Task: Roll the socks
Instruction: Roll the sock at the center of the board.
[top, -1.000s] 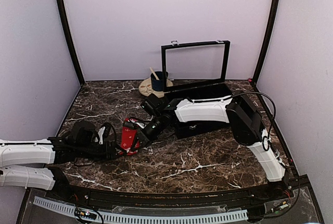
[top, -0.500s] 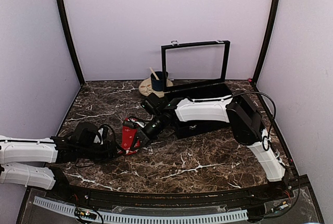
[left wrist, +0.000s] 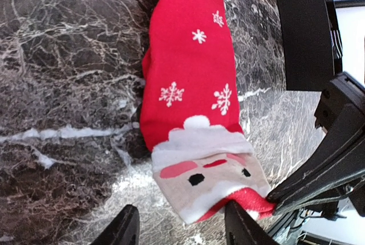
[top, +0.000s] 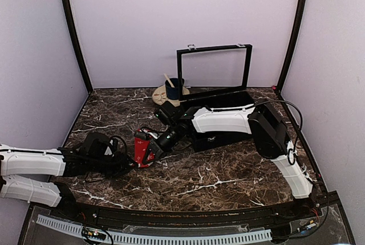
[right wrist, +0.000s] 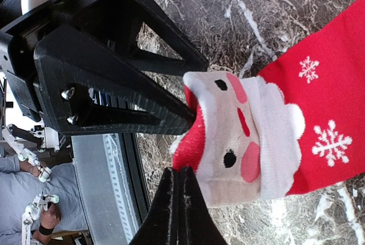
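Left of centre in the overhead view, on the counter point(top: 228, 171): the socks point(top: 141, 148) lie flat and unrolled between the two claws. Since a second ago the left arm has edged right, bringing the left claw point(left wrist: 178, 222) up to the Santa-face end. Its fingers are apart, straddling the end, not gripping. The right claw point(right wrist: 177, 176) has barely moved and is pinched onto the red lip there. Looks like setup for the first fold; rolling not begun. No legible writing: the white mark on the box point(top: 219, 134) is too small, and the socks show only snowflakes and a Santa face.
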Robot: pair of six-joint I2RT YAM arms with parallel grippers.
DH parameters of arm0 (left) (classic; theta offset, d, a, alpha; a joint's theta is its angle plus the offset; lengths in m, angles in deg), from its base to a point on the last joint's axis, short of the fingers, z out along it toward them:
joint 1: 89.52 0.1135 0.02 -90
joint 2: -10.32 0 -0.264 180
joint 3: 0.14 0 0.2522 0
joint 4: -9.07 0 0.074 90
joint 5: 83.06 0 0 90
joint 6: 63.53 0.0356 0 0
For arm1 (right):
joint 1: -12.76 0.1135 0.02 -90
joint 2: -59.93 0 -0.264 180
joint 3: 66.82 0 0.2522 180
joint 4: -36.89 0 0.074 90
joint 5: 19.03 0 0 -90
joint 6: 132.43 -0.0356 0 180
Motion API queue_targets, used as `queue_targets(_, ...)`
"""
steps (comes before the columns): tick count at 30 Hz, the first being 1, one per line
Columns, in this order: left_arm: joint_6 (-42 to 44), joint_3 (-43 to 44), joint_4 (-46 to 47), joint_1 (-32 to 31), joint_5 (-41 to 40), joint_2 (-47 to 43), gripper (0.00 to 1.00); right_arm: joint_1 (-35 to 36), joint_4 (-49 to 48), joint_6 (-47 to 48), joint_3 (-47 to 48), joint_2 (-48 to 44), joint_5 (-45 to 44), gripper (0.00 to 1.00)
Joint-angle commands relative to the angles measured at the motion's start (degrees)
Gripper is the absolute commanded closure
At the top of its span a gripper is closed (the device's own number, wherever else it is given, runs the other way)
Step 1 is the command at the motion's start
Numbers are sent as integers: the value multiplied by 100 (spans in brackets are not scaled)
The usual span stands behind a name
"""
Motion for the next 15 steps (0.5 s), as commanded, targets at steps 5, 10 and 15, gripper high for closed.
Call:
queue_targets(5, -465, 182, -428, -21, -588, -485, 51, -37, -367, -168, -61, 17, 192, 100)
queue_targets(10, -429, 274, -515, -25, -663, -536, 47, -37, -505, -254, -99, 26, 224, 100)
queue_targets(15, -381, 300, -334, -25, -452, -298, 45, -37, -530, -281, -76, 34, 241, 100)
